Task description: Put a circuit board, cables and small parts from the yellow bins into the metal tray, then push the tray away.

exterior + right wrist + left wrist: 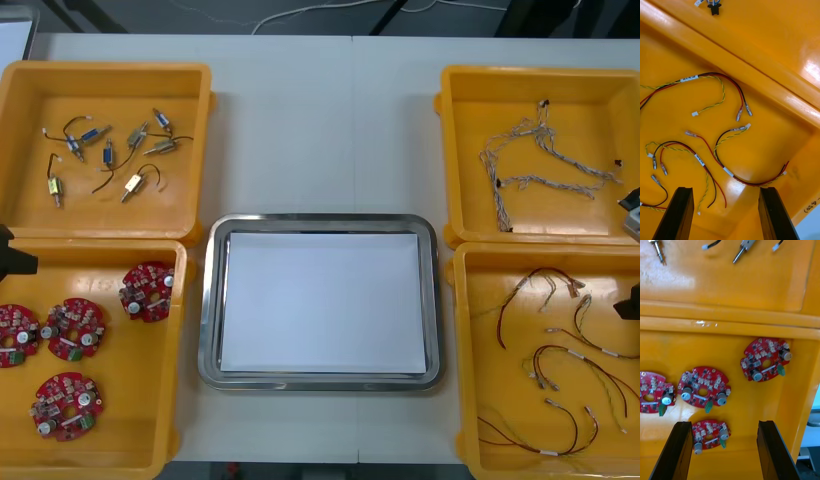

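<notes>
At the tabletop's (pixel 320 120) near-left corner, your open left claw (pixel 724 423) hangs well above the circuit boards (pixel 710 435); right claw (pixel 725 189) hangs open over cables (pixel 700 159)

The left gripper (pixel 724 423) hangs with its fingers apart over a yellow bin (pixel 696 347) holding four round red circuit boards (pixel 703 386). One board (pixel 709 435) lies well below the fingers, and another board (pixel 765 359) lies near the bin's corner. Small metal parts (pixel 743 247) lie in the adjoining bin (pixel 733 281).

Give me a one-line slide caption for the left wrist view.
Open left gripper hovers over round red circuit boards lying in a yellow bin.
</notes>
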